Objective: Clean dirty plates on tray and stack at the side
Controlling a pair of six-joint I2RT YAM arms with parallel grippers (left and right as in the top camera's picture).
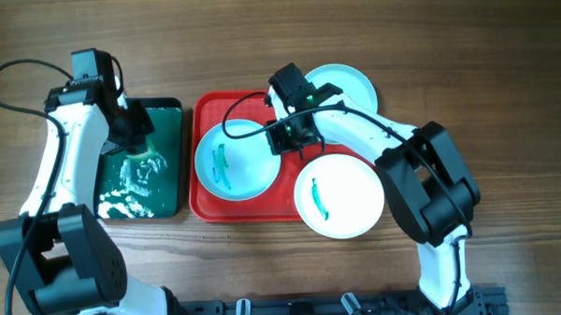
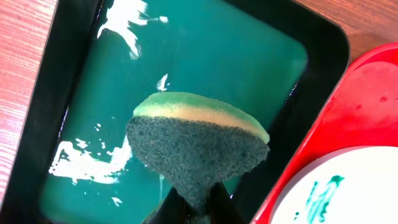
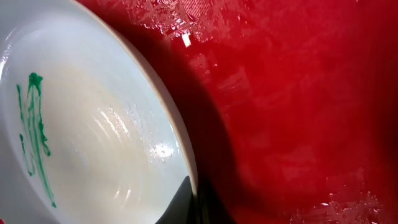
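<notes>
tray [image 1: 207,202] crowded by plates [image 1: 232,161], right arm [image 1: 354,127] across it

In the overhead view the small tray [image 1: 165,124] sits at centre left, just beside the large tray [image 1: 205,205] at centre. The first plate [image 1: 229,164] lies in the large tray's left half, the second plate [image 1: 343,197] overlaps its lower right corner, and the third plate [image 1: 348,82] lies at its upper right corner. A sponge [image 2: 199,143] hangs over the small tray's upper part

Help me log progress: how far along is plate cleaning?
Done: one unmarked plate sits beside the red tray. In hand: left tool holds a sponge; right tool grips a smeared plate by its rim. Left: wiping it and the second smeared plate, then stacking.
</notes>
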